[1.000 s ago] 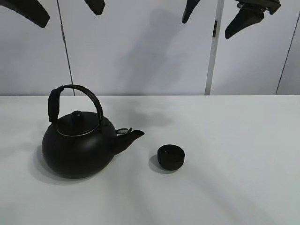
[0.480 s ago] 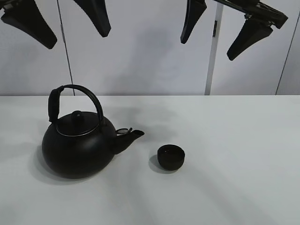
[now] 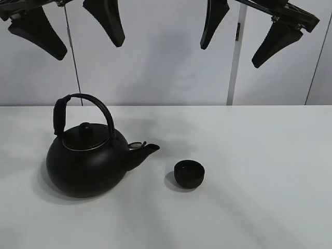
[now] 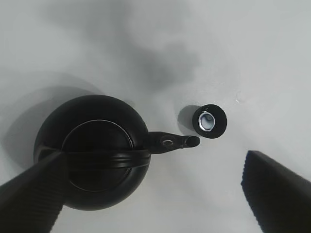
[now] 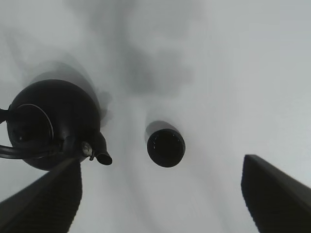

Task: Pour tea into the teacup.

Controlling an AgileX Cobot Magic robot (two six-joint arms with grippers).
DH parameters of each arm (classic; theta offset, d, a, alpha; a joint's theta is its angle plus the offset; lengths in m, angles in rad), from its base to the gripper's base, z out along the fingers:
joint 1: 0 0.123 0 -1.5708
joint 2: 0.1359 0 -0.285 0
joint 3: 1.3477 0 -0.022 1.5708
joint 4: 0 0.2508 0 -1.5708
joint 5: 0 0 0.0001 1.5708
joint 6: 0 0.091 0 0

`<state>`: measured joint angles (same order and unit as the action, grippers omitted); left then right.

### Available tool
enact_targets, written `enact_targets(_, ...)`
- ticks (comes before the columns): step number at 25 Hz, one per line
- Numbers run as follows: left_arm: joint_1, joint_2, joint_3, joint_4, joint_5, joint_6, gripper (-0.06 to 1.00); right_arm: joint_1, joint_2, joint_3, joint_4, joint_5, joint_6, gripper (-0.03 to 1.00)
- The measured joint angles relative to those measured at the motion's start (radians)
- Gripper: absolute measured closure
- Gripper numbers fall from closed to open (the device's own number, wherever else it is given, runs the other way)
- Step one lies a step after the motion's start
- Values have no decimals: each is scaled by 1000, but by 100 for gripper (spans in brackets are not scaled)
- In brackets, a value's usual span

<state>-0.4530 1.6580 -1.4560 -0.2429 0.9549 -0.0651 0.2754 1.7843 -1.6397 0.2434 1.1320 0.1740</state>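
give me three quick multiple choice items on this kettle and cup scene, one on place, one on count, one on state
1. The teacup stands where?
A. just past the kettle spout
B. behind the kettle
C. under the handle

2. How many cups are on the table?
A. one
B. two
C. three

3. How are the left gripper and right gripper?
A. open, high above the table
B. shut on the handle
C. holding the cup

Answers: 1 A, spout points at it. 2 A, only one shows. 3 A, fingers spread, holding nothing.

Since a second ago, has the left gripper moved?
Yes. The left gripper has come down and into view, its open fingers now reaching lower against the wall seam. The kettle has stayed put.
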Motion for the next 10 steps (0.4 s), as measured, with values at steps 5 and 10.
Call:
enact_targets(5, 0, 0, 0, 0, -2, 0, 25, 0, 0, 0, 0, 2, 0, 36)
enact_targets(10, 0, 1, 0, 0, -5, 0, 25, 0, 0, 0, 1, 6, 0, 36)
